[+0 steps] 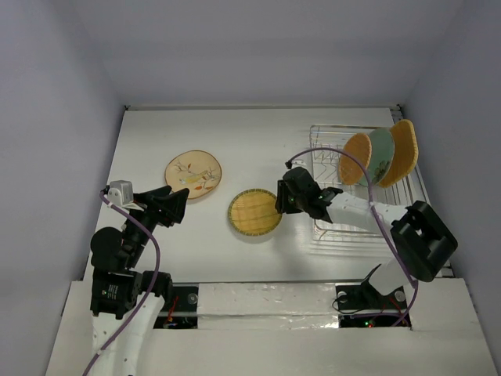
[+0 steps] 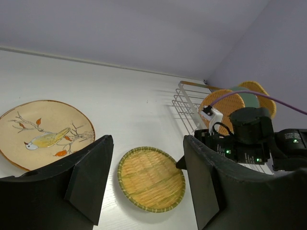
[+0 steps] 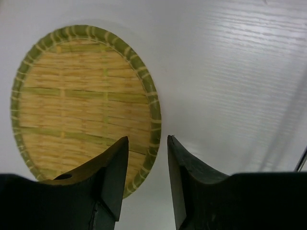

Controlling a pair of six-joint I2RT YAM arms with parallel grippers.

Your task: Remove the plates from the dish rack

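Observation:
A woven bamboo plate [image 1: 253, 211] [image 3: 81, 96] lies flat on the white table. My right gripper [image 1: 279, 205] [image 3: 147, 139] is open at its right rim, one finger over the weave and the other over bare table. A cream plate [image 1: 193, 174] [image 2: 43, 132] with a bird print lies flat further left. My left gripper [image 1: 182, 202] [image 2: 147, 139] hangs open and empty just in front of it. The dish rack [image 1: 329, 149] at the back right holds three upright plates: an orange one [image 1: 356, 157], a mint-green one [image 1: 381, 154] and an orange-tan one [image 1: 405, 149].
The right arm [image 2: 249, 139] stretches from the rack's near side toward the woven plate. Grey walls close the table on the left, back and right. The rack's wire frame [image 2: 184, 100] stands close to the right wall.

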